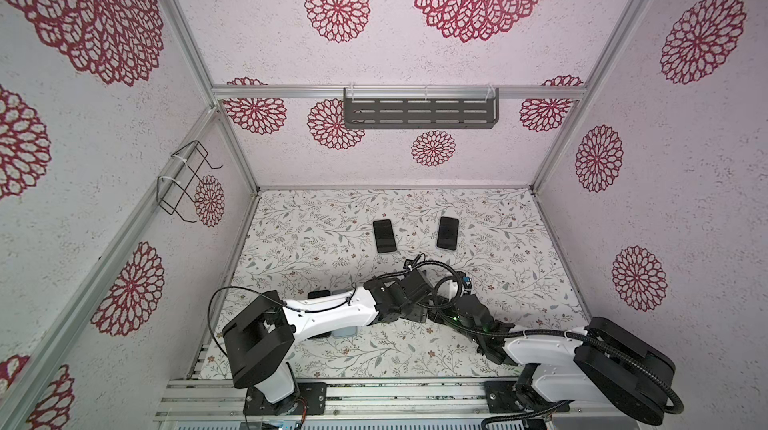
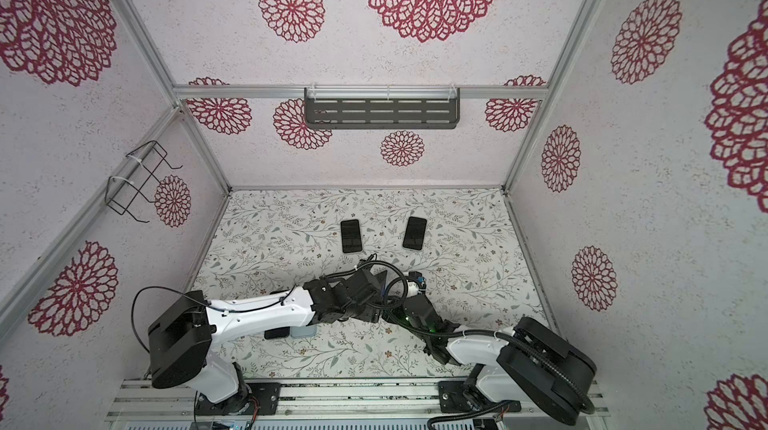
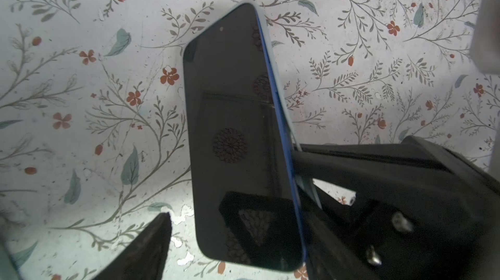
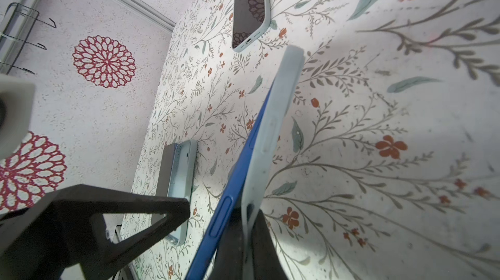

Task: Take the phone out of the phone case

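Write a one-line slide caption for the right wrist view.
Right claw pinches the rim of the pale grey rubbery phone case, the flat blue phone partly out.

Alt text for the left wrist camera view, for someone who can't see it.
A blue phone, dark screen facing the camera, tilts over the floral table, one long edge lifted out of its pale case. The right gripper pinches that case edge; a black fingertip sits off the phone's opposite side, not touching.
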